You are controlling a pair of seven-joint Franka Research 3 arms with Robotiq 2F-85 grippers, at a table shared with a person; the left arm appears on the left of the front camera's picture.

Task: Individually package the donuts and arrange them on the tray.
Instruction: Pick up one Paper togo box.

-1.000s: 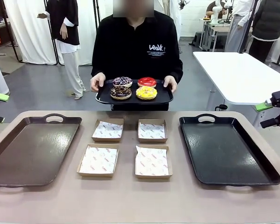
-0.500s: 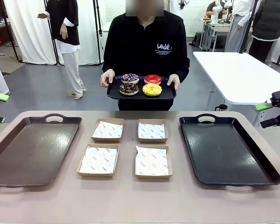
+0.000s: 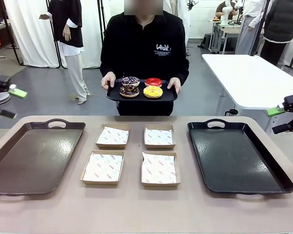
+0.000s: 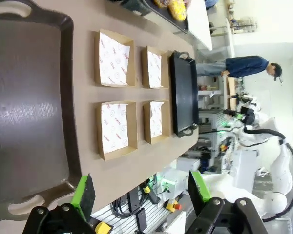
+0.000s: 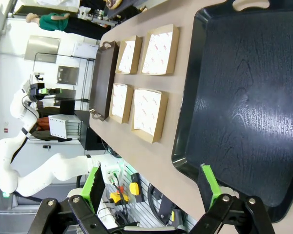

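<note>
On person's tray [image 3: 141,99], 4 donuts [image 3: 153,91]; shirt print [image 3: 163,48] illegible.

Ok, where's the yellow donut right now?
In the front view, the yellow donut sits on the person's held tray, near-right corner, beside the chocolate donut, before the red one.

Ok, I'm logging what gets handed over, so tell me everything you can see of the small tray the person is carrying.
The small tray is black and shallow, with a raised rim and rounded corners; it looks like plastic. The person holds it about level beyond the table, not touching it, one hand and the other hand gripping its short ends. It carries four donuts: sprinkled donut and red donut behind, chocolate donut and yellow donut in front.
</note>
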